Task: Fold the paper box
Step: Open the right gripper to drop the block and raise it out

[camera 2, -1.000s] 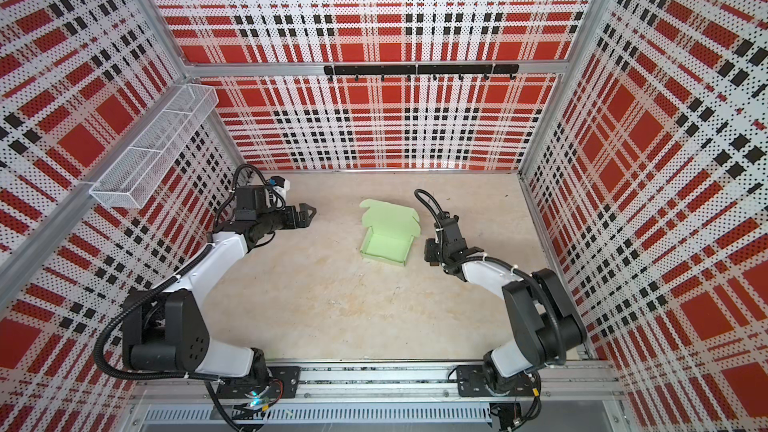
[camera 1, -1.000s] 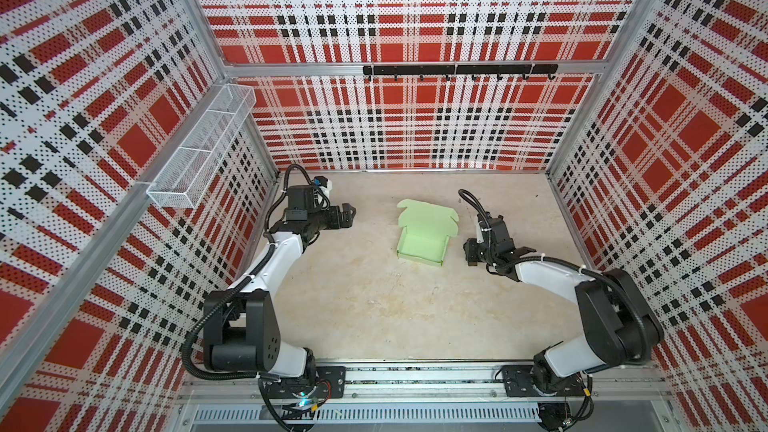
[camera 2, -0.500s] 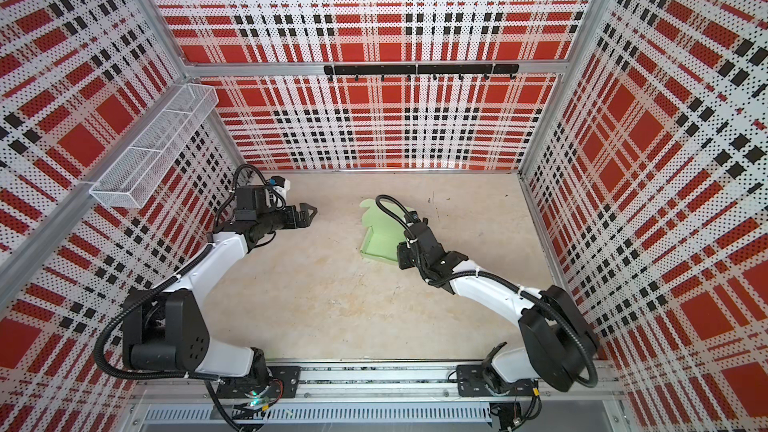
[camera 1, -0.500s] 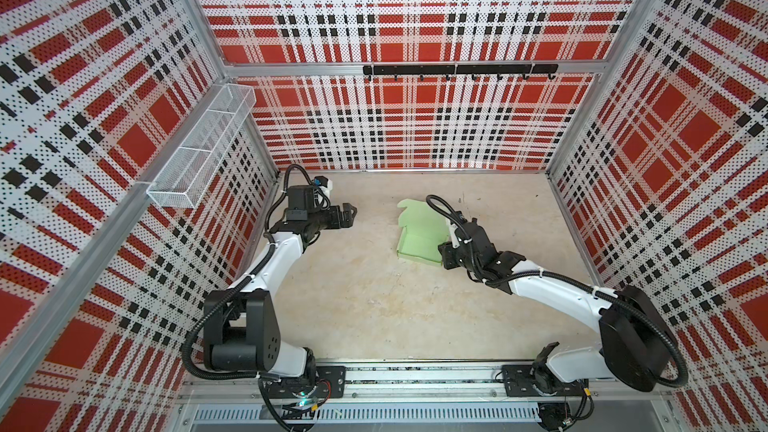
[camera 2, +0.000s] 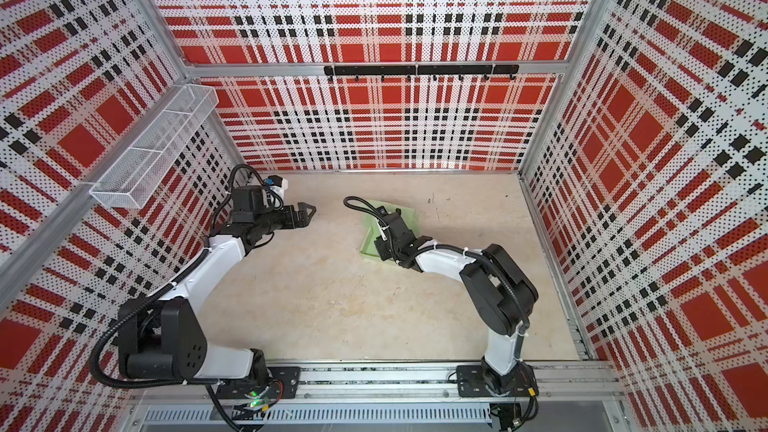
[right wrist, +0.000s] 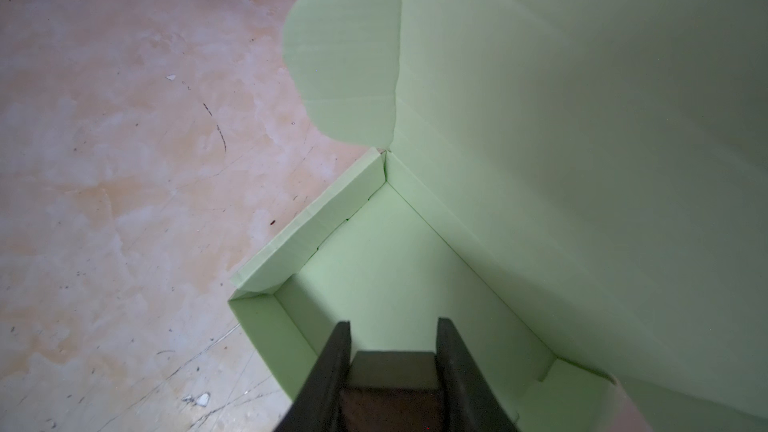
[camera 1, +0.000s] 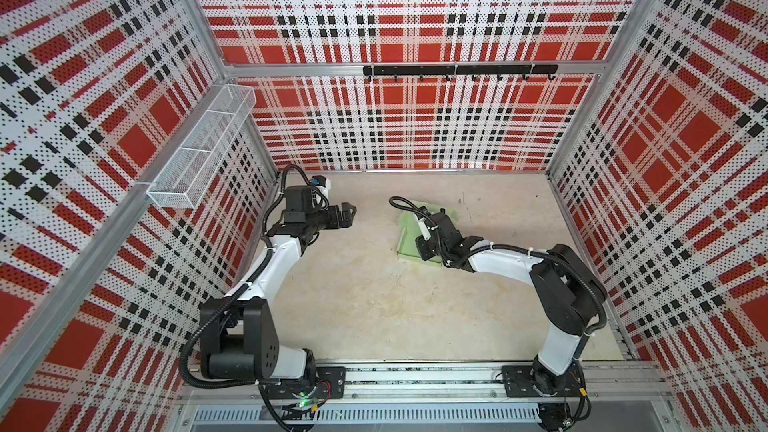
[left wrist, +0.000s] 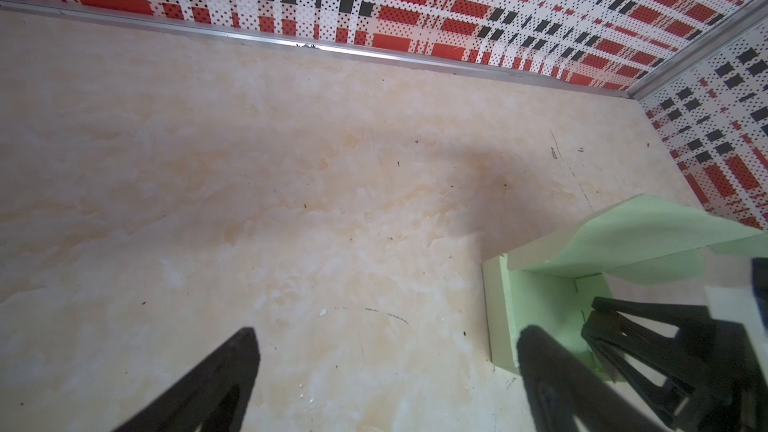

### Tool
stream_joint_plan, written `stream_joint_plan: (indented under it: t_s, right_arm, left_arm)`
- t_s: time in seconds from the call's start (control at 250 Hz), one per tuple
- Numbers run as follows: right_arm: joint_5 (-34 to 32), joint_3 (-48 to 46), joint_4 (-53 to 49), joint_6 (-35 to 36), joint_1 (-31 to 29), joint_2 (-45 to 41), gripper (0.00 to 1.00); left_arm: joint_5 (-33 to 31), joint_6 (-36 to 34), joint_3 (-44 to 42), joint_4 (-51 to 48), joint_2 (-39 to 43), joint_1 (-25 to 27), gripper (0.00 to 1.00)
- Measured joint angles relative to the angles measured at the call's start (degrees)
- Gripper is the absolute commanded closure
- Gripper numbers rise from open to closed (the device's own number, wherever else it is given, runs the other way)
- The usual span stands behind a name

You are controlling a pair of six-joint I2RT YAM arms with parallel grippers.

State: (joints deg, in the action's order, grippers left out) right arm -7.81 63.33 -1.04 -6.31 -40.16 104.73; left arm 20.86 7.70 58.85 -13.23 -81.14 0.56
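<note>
In front of the hook rail [camera 1: 457,70], on the table [camera 1: 374,305]: paper box [camera 1: 405,238], walls up, lid panel raised.
Your right gripper [right wrist: 392,324] sits inside the box tray, jaws narrowed onto a dark brown block [right wrist: 390,371]. Your left gripper [camera 1: 352,214] hangs in front of the rail's left end, jaws wide apart, holding nothing.
</note>
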Motion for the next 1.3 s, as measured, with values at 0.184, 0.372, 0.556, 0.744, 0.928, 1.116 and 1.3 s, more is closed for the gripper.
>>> stream_joint_plan:
  t_s: [0.184,0.372,0.556,0.744,0.928,1.116,1.3]
  right_arm:
    - [0.9,0.61,2.29,0.22,1.55,2.91,0.58]
    - [0.92,0.83,3.13,0.35,2.21,3.65,0.51]
    - [1.25,0.7,3.58,-0.35,2.21,3.02,0.51]
    - [2.67,-2.6,3.37,-1.81,2.21,-4.31,0.52]
    - [4.85,-3.87,1.53,-1.97,2.95,-13.11,0.51]
    - [8.5,-3.96,-1.25,-2.29,7.13,-17.11,0.51]
    - [10.64,-4.46,-4.96,-2.4,12.37,-19.93,0.51]
  left_arm:
    - [0.04,0.24,-0.94,0.37,0.07,-0.61,0.0]
    - [0.44,0.61,-0.96,0.39,0.07,-0.63,0.0]
    - [3.82,0.33,-1.05,0.63,0.07,-0.94,0.01]
    - [8.79,-0.11,-1.77,1.66,0.07,-1.01,0.03]
    - [14.08,-0.76,-1.77,2.93,0.04,-0.46,0.07]
    - [20.06,-3.54,-1.09,3.52,-0.79,2.51,0.08]
    - [21.14,-6.29,2.45,2.93,-3.58,7.82,0.11]
